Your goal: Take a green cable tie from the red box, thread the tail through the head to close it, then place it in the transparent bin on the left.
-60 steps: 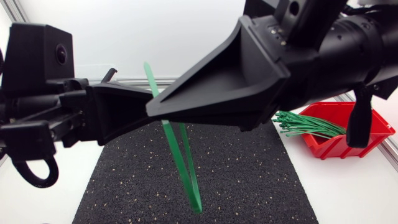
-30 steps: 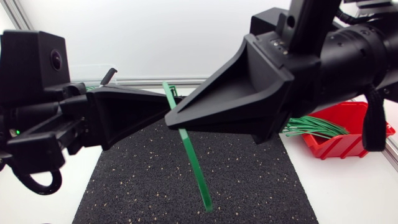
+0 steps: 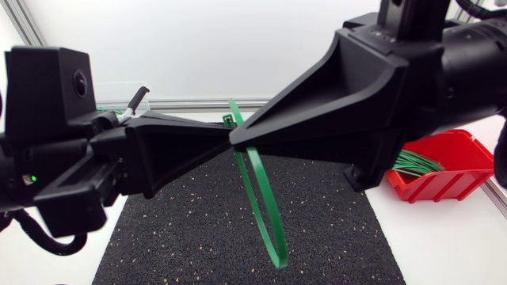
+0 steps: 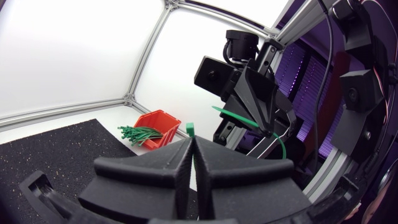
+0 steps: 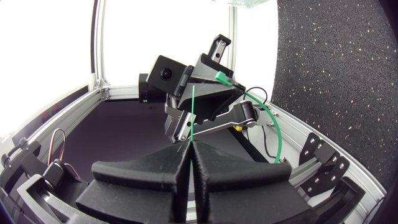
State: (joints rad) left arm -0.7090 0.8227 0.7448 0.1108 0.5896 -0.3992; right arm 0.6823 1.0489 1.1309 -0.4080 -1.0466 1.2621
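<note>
Pinching the green cable tie (image 3: 276, 255) just below its head, the left gripper (image 3: 223, 149) has both fingers pressed together on the strap, above the black mat (image 3: 182, 237). The strap bends into 1 long loop that hangs down between the 2 arms. Tip to tip with the left one, the right gripper (image 3: 242, 141) is clamped on the thin tail. Further right, the red box (image 3: 451, 170) sits on the table, with spare green ties (image 3: 416, 164) sticking out over its rim.

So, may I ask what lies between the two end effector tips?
Only the green cable tie, pinched by the left end effector and right end effector, in the head view.
</note>
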